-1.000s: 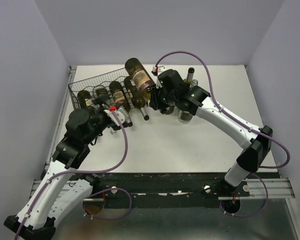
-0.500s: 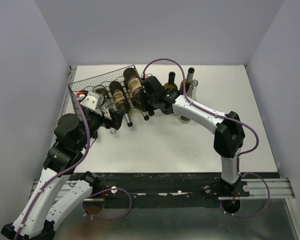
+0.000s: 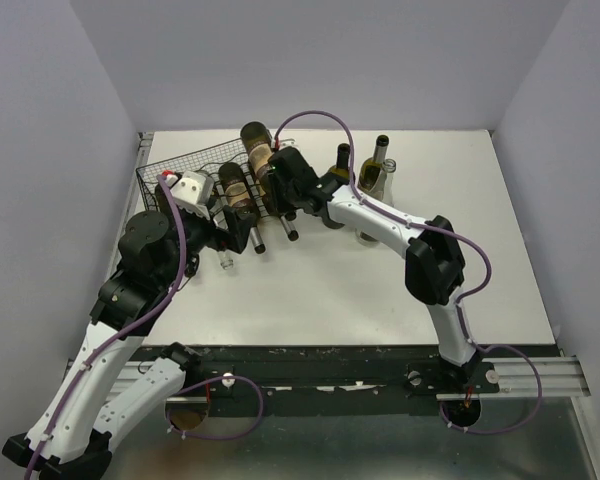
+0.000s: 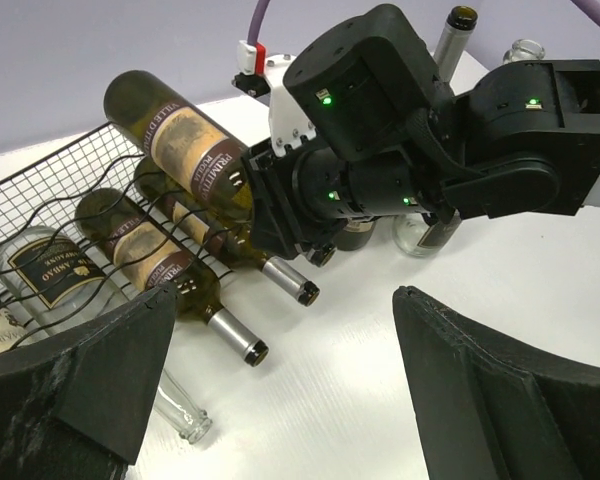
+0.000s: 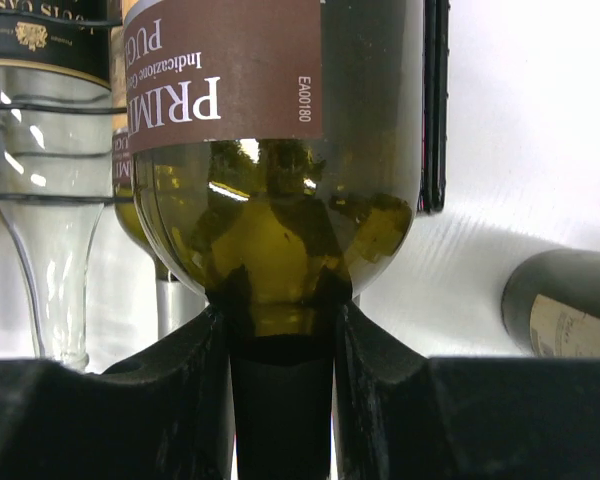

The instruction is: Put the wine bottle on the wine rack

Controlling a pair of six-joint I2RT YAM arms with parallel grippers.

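Observation:
The wine rack (image 3: 164, 170) is a black wire basket at the back left, with several bottles lying in its cradles. My right gripper (image 3: 283, 188) is shut on the neck of a dark green wine bottle (image 3: 258, 152) with a brown label. It holds the bottle tilted, base up, over the rack's right end. The right wrist view shows the fingers (image 5: 185, 390) clamping the neck under the bottle's shoulder (image 5: 270, 230). In the left wrist view the held bottle (image 4: 185, 135) hangs above the rack (image 4: 40, 190). My left gripper (image 4: 280, 400) is open and empty, high over the table before the rack.
Racked bottles' necks (image 3: 255, 240) stick out toward me; a clear bottle's neck (image 4: 180, 415) lies by my left finger. Three upright bottles (image 3: 378, 165) stand at the back, right of the rack. Another bottle (image 5: 565, 305) shows at the right in the right wrist view.
My right arm has carried the held bottle leftward, over the rack's right end. My left arm has turned its wrist.

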